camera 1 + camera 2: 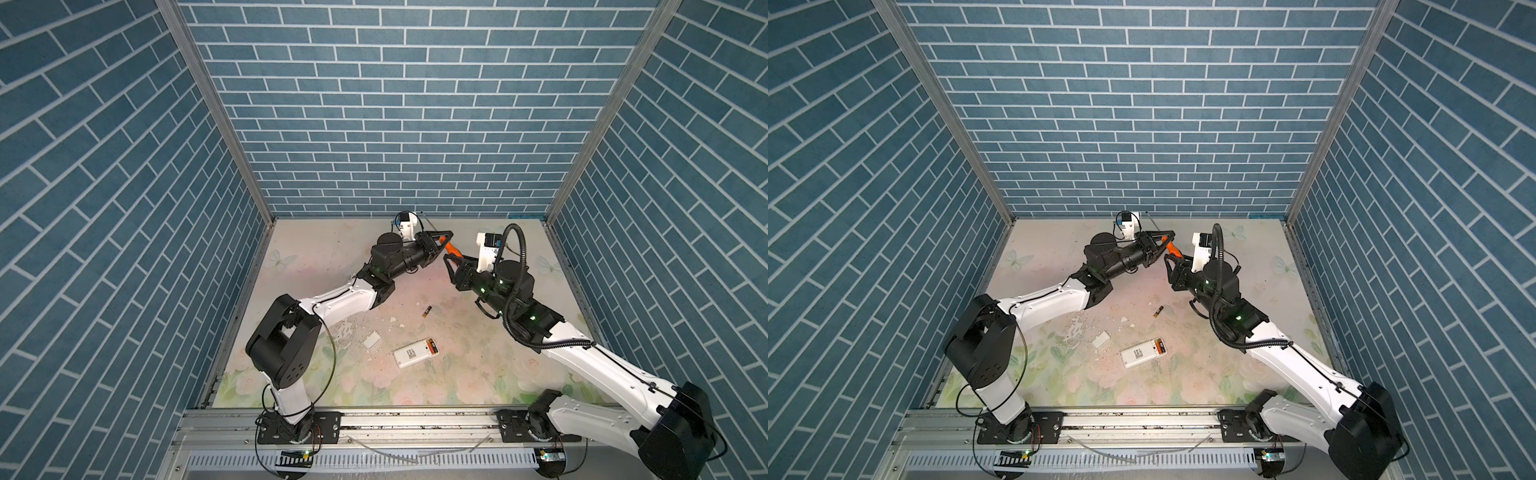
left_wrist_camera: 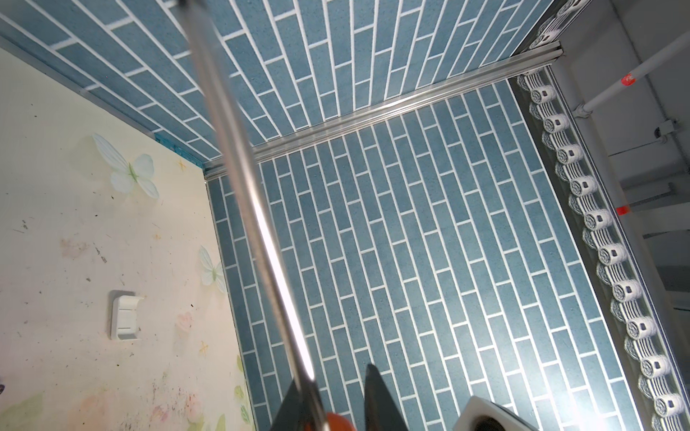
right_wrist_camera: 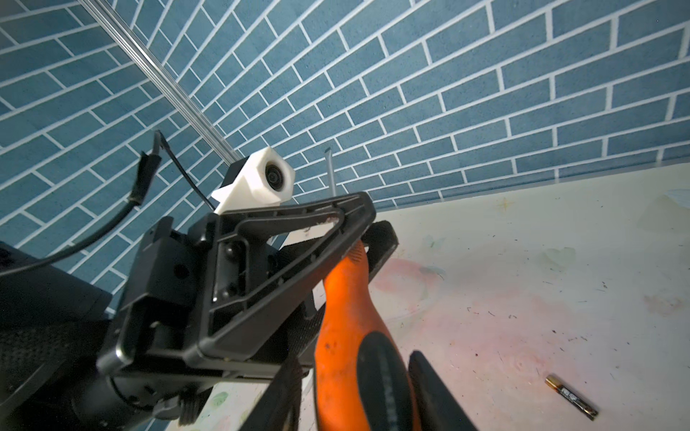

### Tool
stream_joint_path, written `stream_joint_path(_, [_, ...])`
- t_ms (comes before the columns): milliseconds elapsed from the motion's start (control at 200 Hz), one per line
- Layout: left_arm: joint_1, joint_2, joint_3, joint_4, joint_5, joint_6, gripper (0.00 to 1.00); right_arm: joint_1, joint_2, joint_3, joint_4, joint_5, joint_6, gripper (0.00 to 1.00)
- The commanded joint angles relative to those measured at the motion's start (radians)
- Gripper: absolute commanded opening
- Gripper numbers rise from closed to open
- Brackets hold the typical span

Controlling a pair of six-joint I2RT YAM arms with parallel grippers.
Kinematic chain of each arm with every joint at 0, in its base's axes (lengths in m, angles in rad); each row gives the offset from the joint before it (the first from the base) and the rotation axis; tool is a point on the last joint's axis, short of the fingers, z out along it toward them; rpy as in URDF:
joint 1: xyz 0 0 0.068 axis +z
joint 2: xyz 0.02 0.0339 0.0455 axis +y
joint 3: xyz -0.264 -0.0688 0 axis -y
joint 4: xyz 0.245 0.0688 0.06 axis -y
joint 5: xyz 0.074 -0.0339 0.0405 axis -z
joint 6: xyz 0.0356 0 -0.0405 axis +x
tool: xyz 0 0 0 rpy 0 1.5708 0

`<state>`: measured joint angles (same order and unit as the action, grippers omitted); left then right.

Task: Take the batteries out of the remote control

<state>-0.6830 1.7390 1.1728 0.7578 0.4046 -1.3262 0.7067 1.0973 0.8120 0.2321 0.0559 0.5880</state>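
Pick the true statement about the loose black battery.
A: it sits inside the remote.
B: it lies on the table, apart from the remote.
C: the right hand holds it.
B: the battery lies alone on the table, clear of the remote.

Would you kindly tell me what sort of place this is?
Probably a robot test cell rather than a real room: brick-print walls held in aluminium posts, a left arm and right arm bolted to a rail, and a floral-print table.
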Motion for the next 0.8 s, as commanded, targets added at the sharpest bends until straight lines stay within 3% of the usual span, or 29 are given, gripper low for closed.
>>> stream_joint_path(0, [-0.01,-0.042,-0.019,0.041,0.012,0.001,0.0,0.002,0.007,0.026,0.055,0.002,-0.031,0.45])
stream_joint_path(615, [-0.065,-0.074,-0.084,0.032,0.004,-0.009,0.0,0.002,0.017,0.046,0.092,0.007,-0.068,0.36])
stream_joint_path(720, [-0.08,-0.072,-0.094,0.031,0.006,-0.014,0.0,0.002,0.009,0.042,0.095,0.021,-0.078,0.32])
stream_joint_path(795, [-0.091,-0.061,-0.089,0.03,0.011,-0.013,0.0,0.002,0.009,0.051,0.08,0.02,-0.086,0.21])
